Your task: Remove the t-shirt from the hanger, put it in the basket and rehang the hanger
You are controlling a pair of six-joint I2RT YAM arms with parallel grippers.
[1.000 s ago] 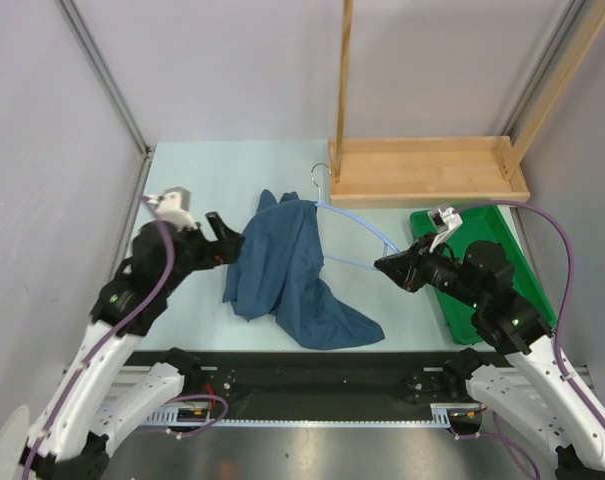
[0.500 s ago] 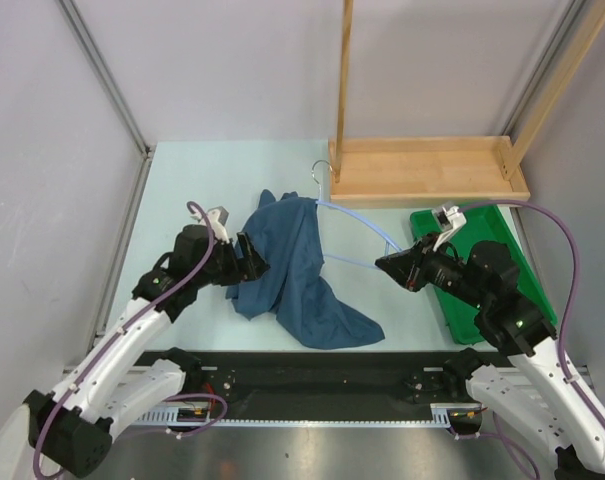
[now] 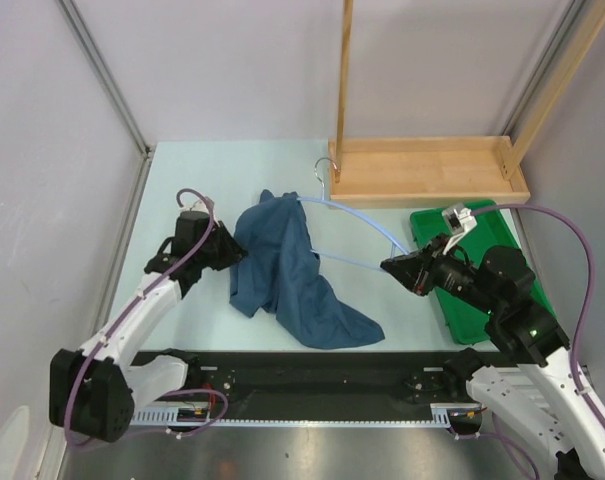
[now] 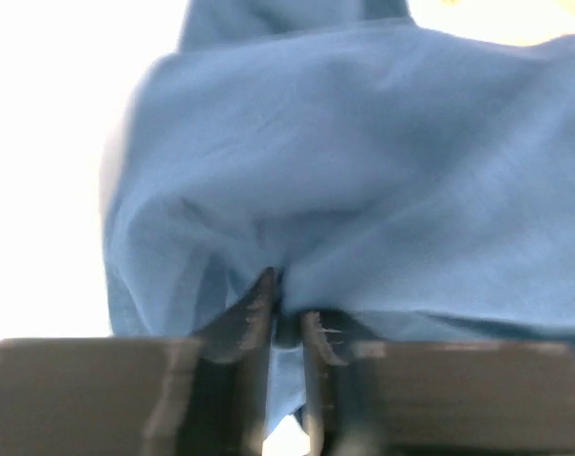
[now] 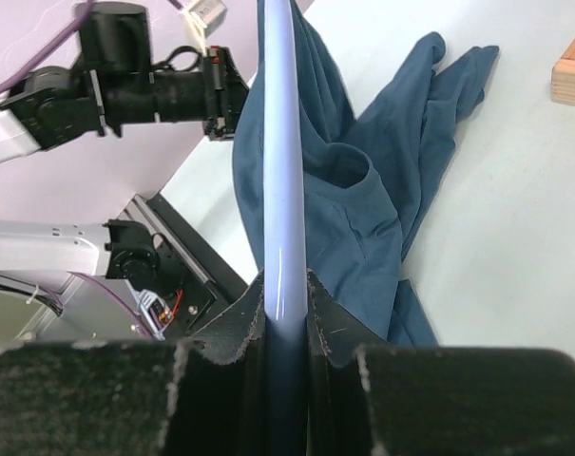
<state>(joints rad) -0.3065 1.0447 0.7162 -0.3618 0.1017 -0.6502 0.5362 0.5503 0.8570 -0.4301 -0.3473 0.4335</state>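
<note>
Teal t-shirt [image 3: 282,270] lies mid table [image 3: 192,180], bunched over the left end of the hanger [image 3: 357,218]; my left jaws pinch its cloth, right jaws clamp the hanger's arm, so I'd hold right steady and draw cloth toward the table's left edge.

Pale mint tabletop [image 3: 202,180], viewed from above. At centre, a crumpled dark teal t-shirt [image 3: 287,275], heaped in folds, one end trailing toward the near edge. At far right, a shallow wooden rack base [image 3: 427,187]. Just in front, along the right edge, a green tray [image 3: 424,222]. Between shirt and tray, a thin pale-blue hanger [image 3: 357,214], hook beside the wooden base; contact with the surface unclear.
</note>
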